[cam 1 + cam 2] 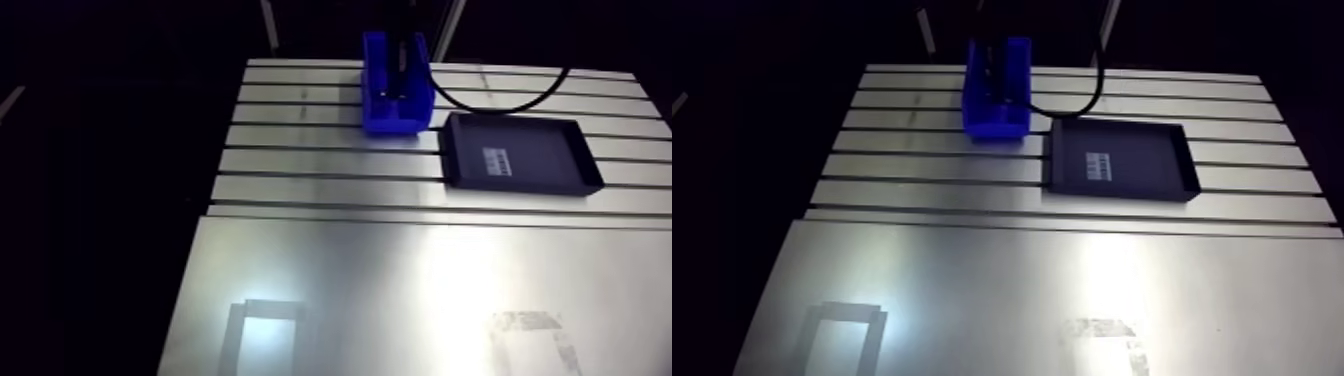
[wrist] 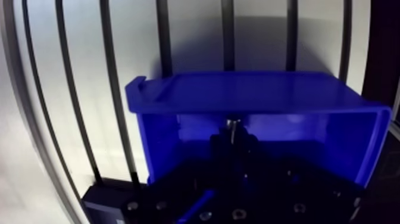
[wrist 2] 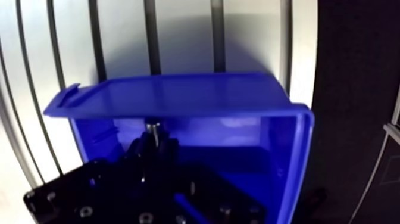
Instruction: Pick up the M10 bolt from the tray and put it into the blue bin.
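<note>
The blue bin [image 1: 394, 118] stands on the slotted table at the back, left of the black tray [image 1: 560, 150]. My gripper [image 2: 233, 142] hangs down inside the bin's open top, seen in the arm view as a dark shape [image 1: 396, 80] within its walls. In the wrist view the dark fingers [image 2: 219, 149] stand close together, pinching a small metallic bolt [image 2: 233, 125] whose bright end pokes out ahead of them, above the bin's blue floor [image 3: 238, 155]. The tray shows only a white label [image 1: 1100, 164]; I see no loose part in it.
A black cable [image 1: 500, 100] runs from the arm over the table just behind the tray. The smooth metal sheet [image 1: 400, 300] covers the near half of the table. The table's left edge drops off into darkness.
</note>
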`<move>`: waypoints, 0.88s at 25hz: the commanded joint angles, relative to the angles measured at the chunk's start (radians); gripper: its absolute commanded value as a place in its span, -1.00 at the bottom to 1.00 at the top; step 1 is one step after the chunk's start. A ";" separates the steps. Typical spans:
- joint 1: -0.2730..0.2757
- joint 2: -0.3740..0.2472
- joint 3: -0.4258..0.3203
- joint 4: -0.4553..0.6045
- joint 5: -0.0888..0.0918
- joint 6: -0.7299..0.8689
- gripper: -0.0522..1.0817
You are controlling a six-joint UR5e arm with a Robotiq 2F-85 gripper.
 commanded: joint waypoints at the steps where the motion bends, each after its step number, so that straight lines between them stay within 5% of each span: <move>1: 0.001 0.005 -0.004 0.001 -0.001 -0.001 0.38; 8: 0.000 0.004 -0.005 0.003 0.004 0.001 -0.28; 11: 0.000 0.001 -0.007 0.004 0.004 0.004 -0.84; 22: 0.000 -0.093 -0.025 0.063 0.007 0.025 -0.90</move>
